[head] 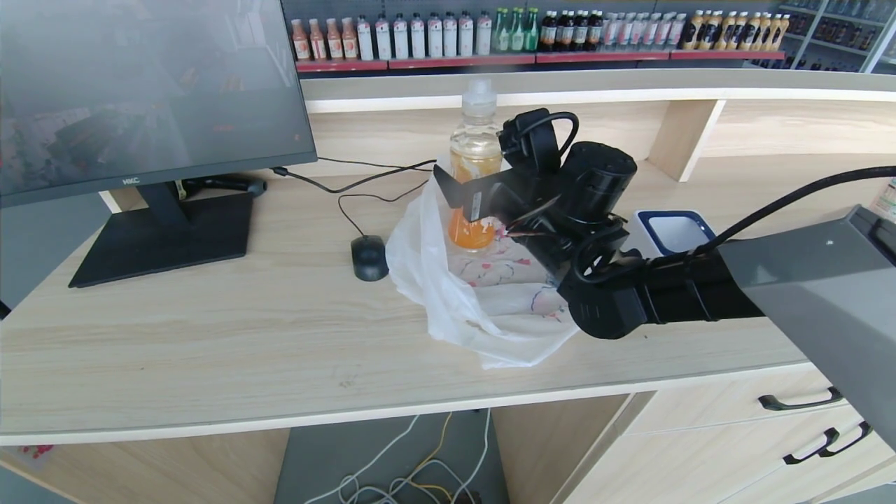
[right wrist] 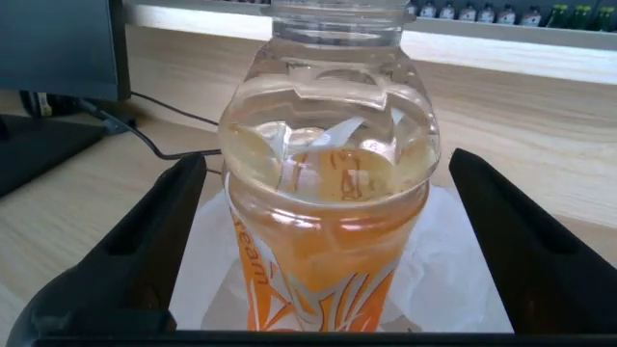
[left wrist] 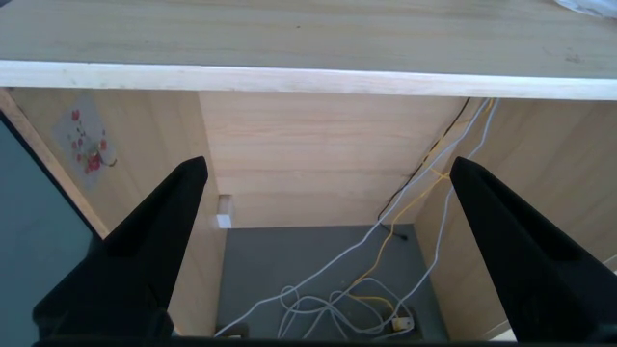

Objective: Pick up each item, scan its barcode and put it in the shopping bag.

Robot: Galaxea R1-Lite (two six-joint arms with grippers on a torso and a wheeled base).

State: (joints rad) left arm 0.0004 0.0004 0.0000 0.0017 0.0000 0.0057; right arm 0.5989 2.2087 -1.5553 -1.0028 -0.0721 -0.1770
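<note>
The right arm (head: 805, 280) is a grey box-section link ending in bulky black wrist joints (head: 602, 301). It enters the head view from 3 o'clock and stretches toward the centre, its tip aimed at about 10 o'clock. Its black two-fingered right gripper (right wrist: 328, 159) has the jaws spread wide, pressing on nothing. The black left gripper (left wrist: 328, 169) points forward, its fingers (left wrist: 164, 241) equally far apart, with nothing held between them.
</note>
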